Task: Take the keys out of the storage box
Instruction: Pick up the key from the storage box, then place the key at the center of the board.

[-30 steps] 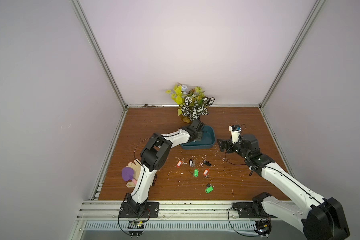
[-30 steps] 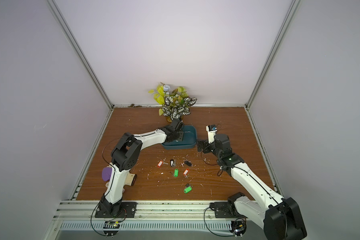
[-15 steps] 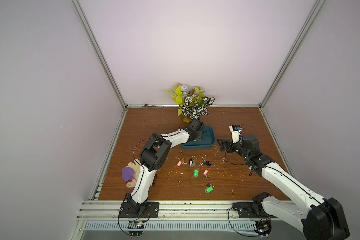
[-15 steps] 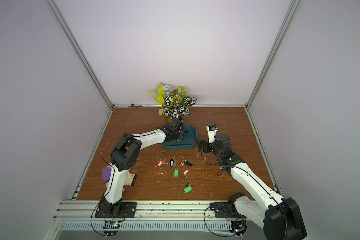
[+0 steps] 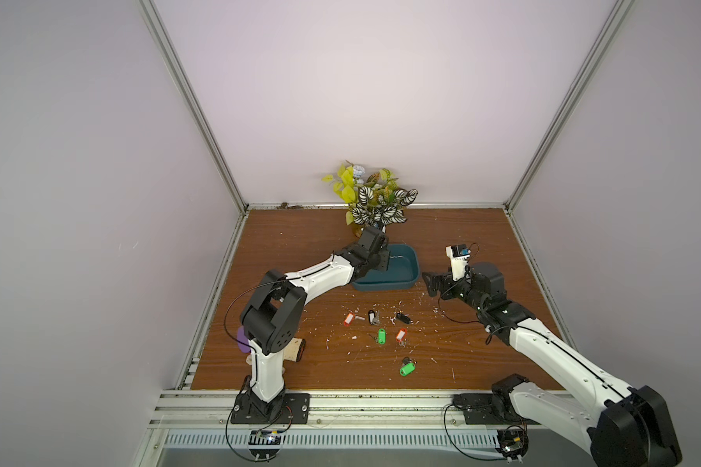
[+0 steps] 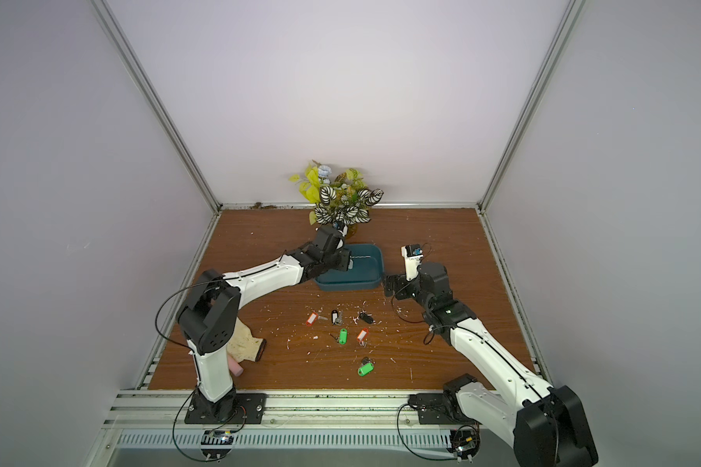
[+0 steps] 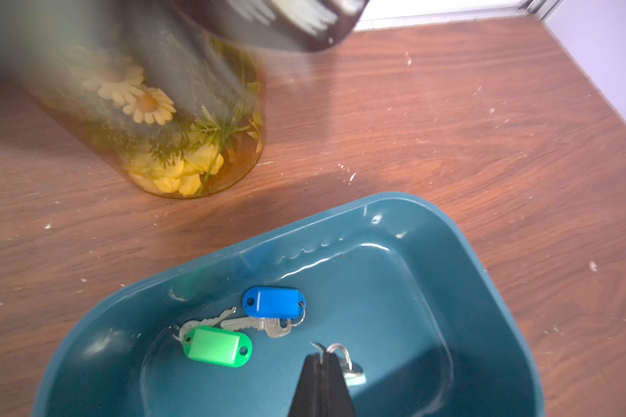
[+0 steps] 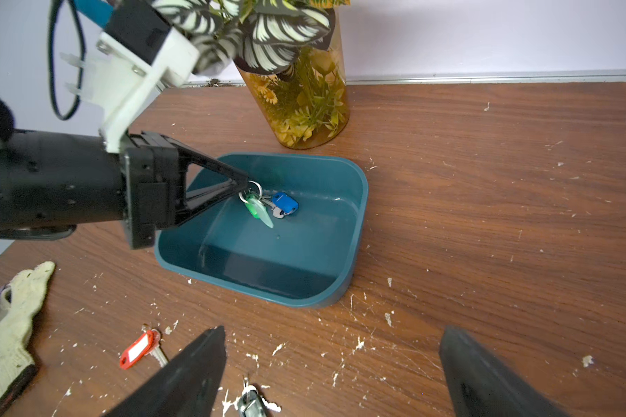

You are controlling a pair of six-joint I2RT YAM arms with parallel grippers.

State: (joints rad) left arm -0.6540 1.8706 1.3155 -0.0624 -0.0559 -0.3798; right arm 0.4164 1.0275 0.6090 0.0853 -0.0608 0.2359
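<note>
In the storage box [image 8: 304, 252], entered from nine o'clock, the left gripper [image 8: 245, 187] has just pinched shut on a pale-tagged key [image 8: 267, 218] — release should come next.

A wooden table [image 5: 300, 242] sits between pale lilac walls [image 5: 381, 101], with a metal rail [image 5: 361, 404] along its near edge. At the back stands a leafy plant [image 5: 375, 202], its striped dark-and-white leaves mixed with yellow ones. It is in a clear amber jar [image 8: 311, 101] packed with yellow flowers and daisies [image 7: 147, 104]. White flecks [image 8: 358, 343] lie scattered over the wood. Near the front left corner lies a cream knitted glove [image 6: 245, 343] with a dark cuff. A pink cylinder [image 6: 234, 367] lies just beside it, and a purple thing [image 5: 241, 339] shows there in a top view.
</note>
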